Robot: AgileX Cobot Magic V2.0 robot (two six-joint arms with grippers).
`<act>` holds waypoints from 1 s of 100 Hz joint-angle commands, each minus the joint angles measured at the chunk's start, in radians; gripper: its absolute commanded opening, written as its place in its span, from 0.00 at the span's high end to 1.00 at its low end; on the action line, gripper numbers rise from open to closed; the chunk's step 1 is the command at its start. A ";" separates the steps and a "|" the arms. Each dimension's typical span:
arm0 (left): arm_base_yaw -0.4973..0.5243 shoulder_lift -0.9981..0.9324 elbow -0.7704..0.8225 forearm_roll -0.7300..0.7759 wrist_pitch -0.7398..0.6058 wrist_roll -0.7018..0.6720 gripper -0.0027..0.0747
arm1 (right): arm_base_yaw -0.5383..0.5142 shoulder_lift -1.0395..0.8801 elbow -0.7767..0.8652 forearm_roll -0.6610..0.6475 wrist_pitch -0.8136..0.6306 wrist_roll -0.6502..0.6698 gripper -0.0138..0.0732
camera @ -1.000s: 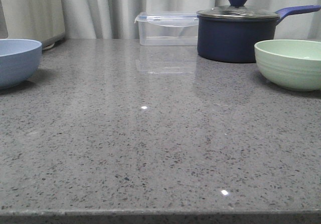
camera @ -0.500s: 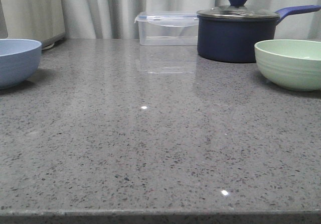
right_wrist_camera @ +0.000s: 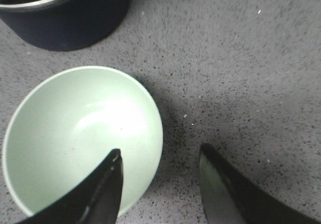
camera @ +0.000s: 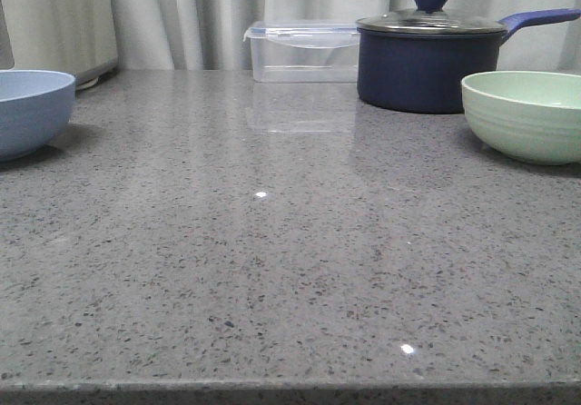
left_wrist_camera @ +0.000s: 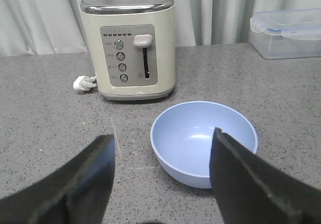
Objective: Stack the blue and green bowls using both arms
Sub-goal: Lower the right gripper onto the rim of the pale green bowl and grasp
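Observation:
The blue bowl [camera: 32, 110] sits upright and empty at the counter's left edge; it also shows in the left wrist view [left_wrist_camera: 203, 141]. My left gripper [left_wrist_camera: 163, 143] is open and empty, hovering above and just short of it, one finger [left_wrist_camera: 241, 184] overlapping its rim in the picture. The green bowl [camera: 525, 114] stands upright and empty at the right; it also shows in the right wrist view [right_wrist_camera: 80, 138]. My right gripper [right_wrist_camera: 160, 156] is open and empty, above the bowl's rim, one finger [right_wrist_camera: 100, 194] over the bowl's inside, the other [right_wrist_camera: 225, 189] over the counter outside. Neither arm shows in the front view.
A dark navy lidded saucepan [camera: 427, 55] stands just behind the green bowl, close to it [right_wrist_camera: 65, 13]. A clear plastic lidded box [camera: 304, 51] is at the back centre. A cream toaster [left_wrist_camera: 130, 38] with a plug beside it stands behind the blue bowl. Grey speckled counter [camera: 272, 242].

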 commanded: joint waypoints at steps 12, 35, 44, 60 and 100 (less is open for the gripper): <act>0.002 0.011 -0.036 -0.001 -0.067 -0.007 0.42 | -0.002 0.151 -0.143 0.004 0.052 -0.002 0.42; 0.002 0.011 -0.036 -0.001 -0.067 -0.007 0.42 | -0.002 0.258 -0.167 0.017 0.055 -0.002 0.42; 0.002 0.011 -0.036 -0.001 -0.067 -0.007 0.42 | -0.002 0.280 -0.167 0.029 0.061 -0.002 0.42; 0.002 0.011 -0.036 -0.001 -0.067 -0.007 0.42 | -0.002 0.287 -0.167 0.030 0.060 -0.002 0.42; 0.002 0.011 -0.036 -0.001 -0.067 -0.007 0.42 | -0.002 0.287 -0.166 0.030 0.071 -0.002 0.88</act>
